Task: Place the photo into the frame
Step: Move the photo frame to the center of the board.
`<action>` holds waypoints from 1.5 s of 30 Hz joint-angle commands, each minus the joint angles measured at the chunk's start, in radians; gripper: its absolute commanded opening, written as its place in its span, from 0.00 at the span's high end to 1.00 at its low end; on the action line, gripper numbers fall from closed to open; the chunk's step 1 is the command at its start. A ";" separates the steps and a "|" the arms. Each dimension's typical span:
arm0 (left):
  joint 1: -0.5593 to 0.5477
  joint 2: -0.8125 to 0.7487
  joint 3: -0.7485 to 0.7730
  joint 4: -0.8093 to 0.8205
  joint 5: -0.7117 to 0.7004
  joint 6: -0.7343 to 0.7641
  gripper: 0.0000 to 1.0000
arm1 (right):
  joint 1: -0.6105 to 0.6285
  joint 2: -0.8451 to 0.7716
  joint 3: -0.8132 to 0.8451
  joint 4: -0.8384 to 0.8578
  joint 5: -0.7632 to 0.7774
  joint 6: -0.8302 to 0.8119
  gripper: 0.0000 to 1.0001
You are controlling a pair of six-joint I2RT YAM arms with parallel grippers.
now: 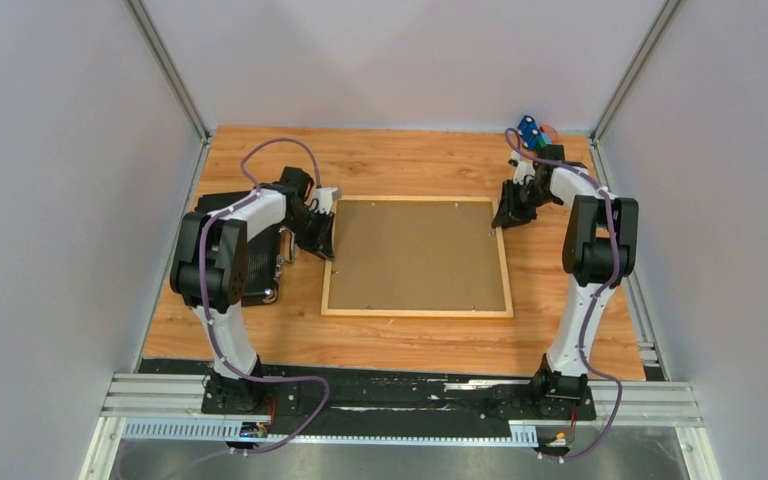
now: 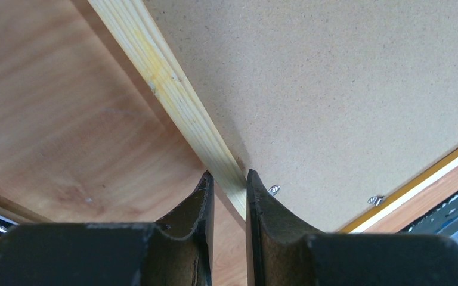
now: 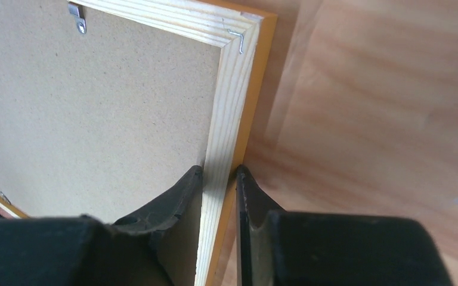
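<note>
The frame lies back side up in the middle of the table, its thin tan rails around a plain brown backing board. The photo is not in view. My left gripper is shut on the frame's left rail, one finger on each side of it. My right gripper is shut on the right rail near the far right corner. Small metal tabs sit along the board's edge. I cannot tell whether the frame is raised off the table.
A black rectangular case lies at the left under my left arm. A small blue and green object sits at the back right corner. White walls close in the wooden table on three sides.
</note>
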 commanded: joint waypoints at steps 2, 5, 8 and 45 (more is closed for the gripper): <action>-0.004 0.086 0.107 0.012 -0.022 0.018 1.00 | -0.019 0.098 0.173 0.059 0.024 0.003 0.83; -0.004 0.125 0.150 0.017 -0.023 -0.003 1.00 | -0.021 0.139 0.248 0.051 0.014 0.000 0.81; -0.004 0.146 0.188 0.022 -0.035 -0.025 1.00 | -0.021 0.165 0.303 0.045 -0.002 -0.005 0.70; 0.008 -0.307 0.036 0.051 -0.261 0.056 0.07 | 0.445 -0.887 -0.674 0.197 0.059 -0.440 0.18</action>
